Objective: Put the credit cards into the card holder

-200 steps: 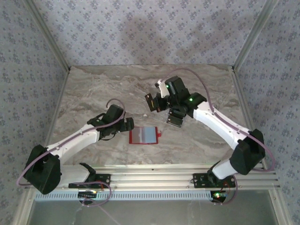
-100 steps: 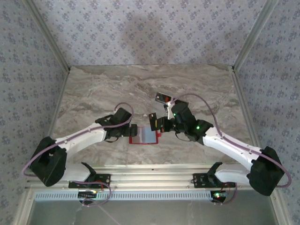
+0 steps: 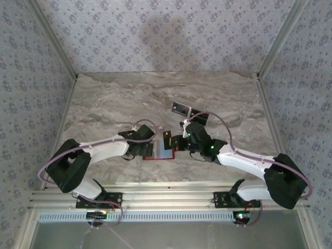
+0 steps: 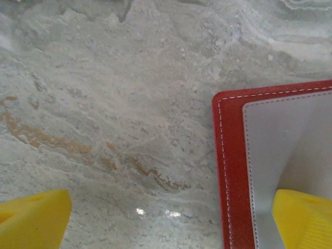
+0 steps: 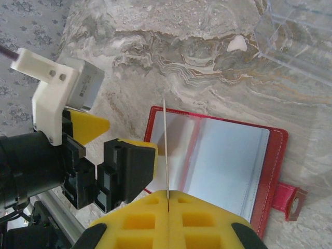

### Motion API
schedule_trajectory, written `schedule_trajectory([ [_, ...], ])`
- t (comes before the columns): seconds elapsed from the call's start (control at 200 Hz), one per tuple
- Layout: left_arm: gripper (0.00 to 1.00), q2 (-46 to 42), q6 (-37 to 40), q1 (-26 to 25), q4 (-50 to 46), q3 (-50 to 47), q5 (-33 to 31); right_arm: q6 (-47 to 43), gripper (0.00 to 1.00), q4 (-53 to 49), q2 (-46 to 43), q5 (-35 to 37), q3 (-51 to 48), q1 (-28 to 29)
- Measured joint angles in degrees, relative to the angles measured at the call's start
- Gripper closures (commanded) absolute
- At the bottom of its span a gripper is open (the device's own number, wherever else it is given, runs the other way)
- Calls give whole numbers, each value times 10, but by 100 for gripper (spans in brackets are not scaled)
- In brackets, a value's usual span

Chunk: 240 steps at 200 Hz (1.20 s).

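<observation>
The top camera looks steeply down from behind; both wrist cameras sit close over the card holder point(image 4: 231, 171).

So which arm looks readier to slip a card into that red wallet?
Right. The right gripper is shut on a card, edge-on just over the open card holder. The left gripper is open, empty, straddling the holder's edge, likely steadying it.

Grey marble-veined tabletop point(image 3: 109, 98); blue floral-patterned walls point(image 3: 155, 36) on three sides; aluminium rail point(image 3: 171, 196) along near edge.
</observation>
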Motion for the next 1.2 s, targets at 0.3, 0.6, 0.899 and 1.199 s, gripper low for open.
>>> schedule_trajectory([
  [0.3,0,11,-20,-19,-20,13,-47,25,100,78,54,-6,-26,6],
  [0.6,0,11,-35,-22,-28,12,-55,55,100,152,81,-2,-48,22],
  [0.899,0,11,-49,-23,-24,6,-56,81,100,207,118,7,-54,33],
  [1.199,0,7,-54,-23,-19,1,-59,99,100,243,156,7,-56,35],
])
